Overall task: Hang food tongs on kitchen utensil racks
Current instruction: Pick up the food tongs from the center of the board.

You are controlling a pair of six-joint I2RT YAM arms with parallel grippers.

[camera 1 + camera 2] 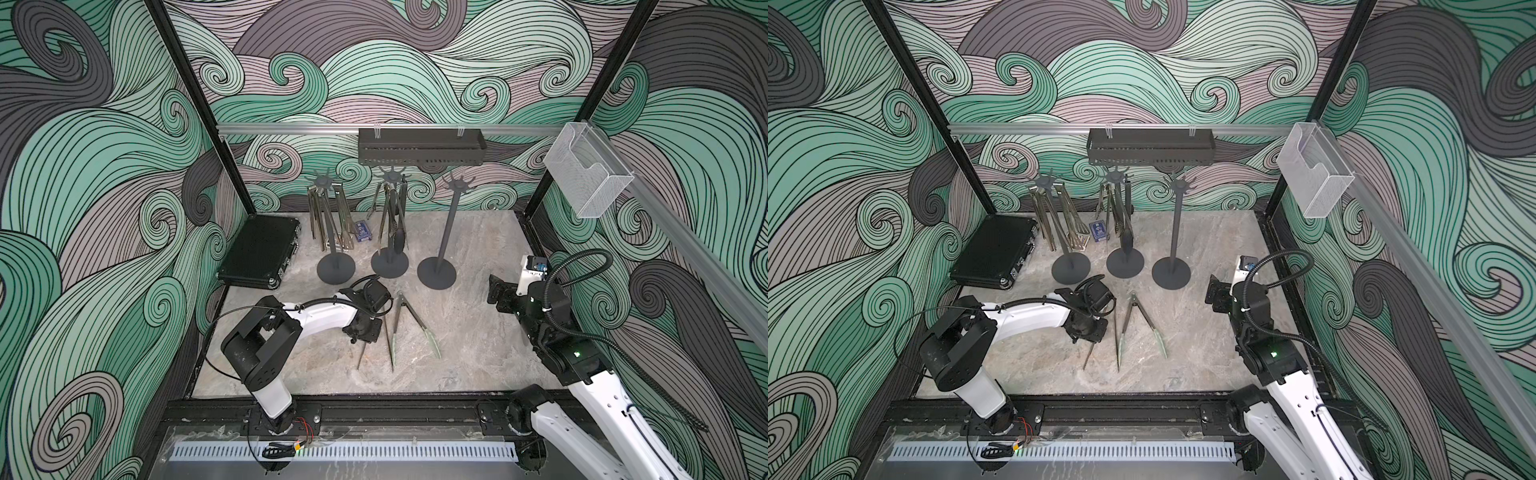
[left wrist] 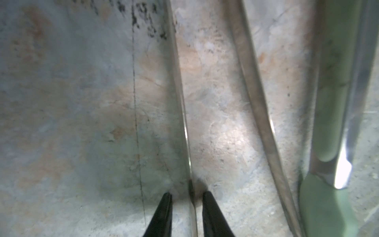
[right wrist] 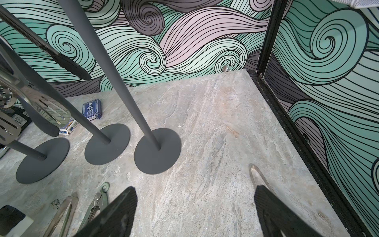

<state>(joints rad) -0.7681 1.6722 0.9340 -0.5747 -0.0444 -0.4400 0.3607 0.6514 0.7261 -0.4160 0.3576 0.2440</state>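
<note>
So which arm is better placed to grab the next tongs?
Left. The left gripper is down with its fingers astride a leg of the plain steel tongs; the right gripper hangs open, away from them.

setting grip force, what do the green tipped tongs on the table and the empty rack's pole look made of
Green-tipped tongs: bare polished steel arms, by the bright glints; the pale green tips look matte, probably silicone or plastic. Empty rack's pole: even matte dark grey, no glare, likely painted or coated metal; the core cannot be told.
</note>
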